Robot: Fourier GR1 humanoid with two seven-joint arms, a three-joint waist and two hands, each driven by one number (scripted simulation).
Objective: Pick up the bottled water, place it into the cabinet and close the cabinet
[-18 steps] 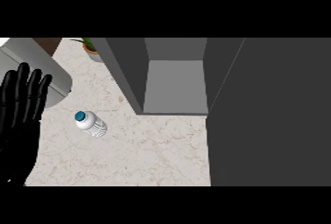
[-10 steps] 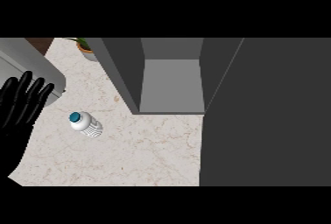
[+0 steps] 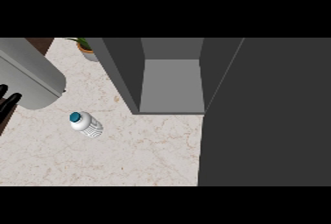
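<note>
The bottled water (image 3: 85, 124), white with a teal cap, stands upright on the marble counter (image 3: 129, 153), left of the cabinet. The grey cabinet (image 3: 170, 83) stands open, its inner shelf bare, and its dark door (image 3: 265, 113) swings out toward me on the right. Only the black fingertips of my left hand (image 3: 7, 103) show at the view's left edge, straight and pointing up, a good way left of the bottle and apart from it. My right hand shows nowhere.
A large grey rounded object (image 3: 29, 74) fills the top left corner, close above my left hand. A potted plant (image 3: 85, 46) stands at the back, next to the cabinet's left wall.
My left hand has slid leftward until only its fingertips remain in view. The grey rounded object shows more fully in the top left. The bottle has not moved.
</note>
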